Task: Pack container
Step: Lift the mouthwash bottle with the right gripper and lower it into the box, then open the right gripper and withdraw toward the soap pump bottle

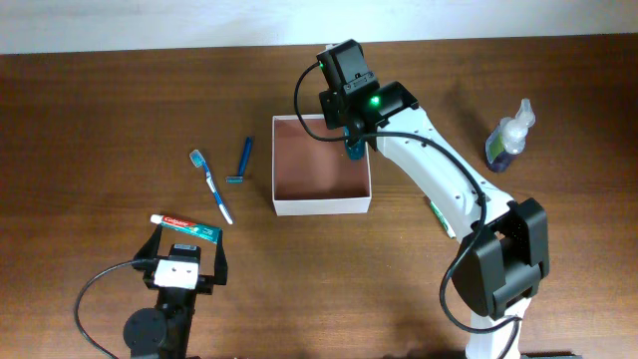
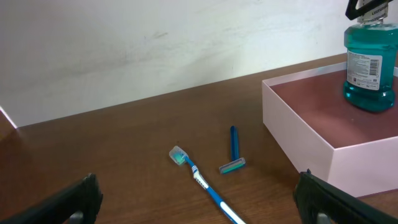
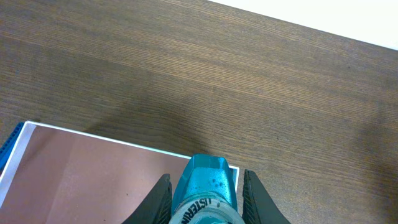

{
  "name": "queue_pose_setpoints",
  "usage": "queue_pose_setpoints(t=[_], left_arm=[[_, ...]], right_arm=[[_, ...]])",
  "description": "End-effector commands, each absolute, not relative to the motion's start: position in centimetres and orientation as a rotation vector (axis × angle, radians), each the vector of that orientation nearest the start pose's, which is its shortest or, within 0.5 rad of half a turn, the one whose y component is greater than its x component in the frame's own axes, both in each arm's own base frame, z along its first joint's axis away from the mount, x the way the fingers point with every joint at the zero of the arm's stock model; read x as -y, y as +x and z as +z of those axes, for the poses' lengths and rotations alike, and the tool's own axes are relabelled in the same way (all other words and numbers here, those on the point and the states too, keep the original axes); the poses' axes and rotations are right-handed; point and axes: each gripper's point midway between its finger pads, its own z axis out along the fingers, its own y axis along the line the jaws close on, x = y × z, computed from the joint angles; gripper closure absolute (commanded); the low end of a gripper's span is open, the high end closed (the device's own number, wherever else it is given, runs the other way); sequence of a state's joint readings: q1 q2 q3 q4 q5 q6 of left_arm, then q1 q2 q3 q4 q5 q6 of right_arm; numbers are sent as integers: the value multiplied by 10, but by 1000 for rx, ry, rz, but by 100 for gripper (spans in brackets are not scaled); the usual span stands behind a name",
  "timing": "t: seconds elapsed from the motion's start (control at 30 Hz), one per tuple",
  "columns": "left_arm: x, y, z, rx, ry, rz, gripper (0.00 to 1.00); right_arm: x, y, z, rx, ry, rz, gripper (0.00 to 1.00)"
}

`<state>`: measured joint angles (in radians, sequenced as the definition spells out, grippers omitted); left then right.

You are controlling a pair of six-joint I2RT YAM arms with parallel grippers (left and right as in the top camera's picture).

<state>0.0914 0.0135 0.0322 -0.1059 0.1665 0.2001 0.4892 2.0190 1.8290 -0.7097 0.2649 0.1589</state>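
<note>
From above, the right claw (image 1: 351, 128) covers most of the blue bottle (image 1: 354, 150), so only a small bit peeks out, and the words on the toothpaste (image 1: 184, 226) are too small to read. In the left wrist view, the toothbrush (image 2: 205, 185) handle runs off the bottom edge and the container (image 2: 298, 142) is cut off at the right.

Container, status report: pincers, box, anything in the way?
Left pincer open by the toothpaste. Right pincer shut on mouthwash bottle, upright at a corner of the container. Nothing else seen inside, nothing blocking.
</note>
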Motion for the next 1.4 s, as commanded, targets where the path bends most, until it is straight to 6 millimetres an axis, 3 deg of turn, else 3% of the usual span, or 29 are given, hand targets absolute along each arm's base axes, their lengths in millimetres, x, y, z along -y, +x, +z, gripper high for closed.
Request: queue_pose_setpoints(t=[0.0,0.27,0.37,0.6,0.7,0.97,1.17,1.37], left_arm=[[4,244,160,-1643,201,85,0],[4,244,160,-1643,201,85,0],[4,244,160,-1643,201,85,0],[4,244,160,-1643,201,85,0],[4,244,160,-1643,201,85,0],[4,244,160,-1643,201,85,0],[4,244,160,-1643,201,85,0],[4,244,160,-1643,201,85,0]], right_arm=[[-210,500,196,-2367,-254,-21,79],[-210,499,193,-2373,-256,-22,78],[-210,499,193,-2373,-256,-22,67],[-210,498,192,-2378,-257,-25,65],[-210,498,192,-2379,-249,-22,58],[-210,499,195,-2371,-247,-19,53],[-201,492,229,-2324,-221,-31,49],[-139,460,284,-2266,-99,-322,43]])
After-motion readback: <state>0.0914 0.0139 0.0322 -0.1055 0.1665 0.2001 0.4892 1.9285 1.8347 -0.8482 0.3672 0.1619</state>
